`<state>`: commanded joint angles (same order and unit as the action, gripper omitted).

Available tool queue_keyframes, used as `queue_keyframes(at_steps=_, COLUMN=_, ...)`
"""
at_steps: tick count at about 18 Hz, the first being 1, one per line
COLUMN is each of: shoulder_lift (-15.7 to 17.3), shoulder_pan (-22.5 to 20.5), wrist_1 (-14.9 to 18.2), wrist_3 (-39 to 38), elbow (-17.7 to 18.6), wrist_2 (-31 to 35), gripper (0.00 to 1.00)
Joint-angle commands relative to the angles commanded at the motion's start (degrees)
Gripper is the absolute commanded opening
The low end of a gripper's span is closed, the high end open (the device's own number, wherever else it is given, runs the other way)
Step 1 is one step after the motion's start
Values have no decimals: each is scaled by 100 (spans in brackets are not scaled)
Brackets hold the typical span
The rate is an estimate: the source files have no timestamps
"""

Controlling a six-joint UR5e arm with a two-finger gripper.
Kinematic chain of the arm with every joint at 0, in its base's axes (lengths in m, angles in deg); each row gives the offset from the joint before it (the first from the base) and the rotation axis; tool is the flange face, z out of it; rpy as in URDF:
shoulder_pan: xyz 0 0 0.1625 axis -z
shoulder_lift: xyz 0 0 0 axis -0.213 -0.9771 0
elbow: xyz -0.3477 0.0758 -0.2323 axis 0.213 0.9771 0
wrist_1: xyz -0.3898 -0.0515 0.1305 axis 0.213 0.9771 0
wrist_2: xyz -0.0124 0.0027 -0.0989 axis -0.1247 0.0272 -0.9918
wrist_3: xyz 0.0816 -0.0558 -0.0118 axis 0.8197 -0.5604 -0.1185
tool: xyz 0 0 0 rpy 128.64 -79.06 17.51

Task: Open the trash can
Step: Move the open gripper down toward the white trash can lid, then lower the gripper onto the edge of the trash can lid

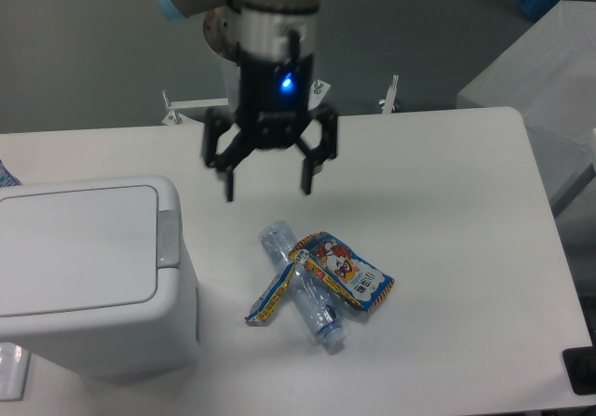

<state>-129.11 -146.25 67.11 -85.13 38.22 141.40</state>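
Observation:
The trash can (88,276) is a large boxy white bin at the left of the table. Its flat lid (74,248) lies shut, and a small grey latch tab (169,239) sits on the lid's right edge. My gripper (267,188) hangs above the table to the right of the can, fingers pointing down and spread open, holding nothing. It is apart from the can, a little beyond and to the right of the latch tab.
A clear plastic bottle (303,290) lies on the white table (447,202) below the gripper, with a colourful snack wrapper (349,272) across it. A dark object (582,371) sits at the table's right front edge.

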Motion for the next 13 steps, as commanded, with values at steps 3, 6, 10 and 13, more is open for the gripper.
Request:
queue_keyframes(at_steps=3, shoulder_lift=-62, shoulder_pan=123, wrist_1=9, wrist_3=-18, elbow=9, wrist_2=0, gripper=100)
queue_keyframes(at_steps=6, shoulder_lift=-80, shoulder_pan=141, wrist_1=9, wrist_3=-27, elbow=9, wrist_2=-17, gripper=100)
queue_keyframes(at_steps=10, shoulder_lift=-176, shoulder_pan=220, wrist_1=0, wrist_3=-27, elbow=9, wrist_2=-9, gripper=100)
queue_keyframes(at_steps=13, shoulder_lift=-185, shoulder_pan=229, wrist_1=0, wrist_3=-27, elbow=9, wrist_2=-9, gripper=100)
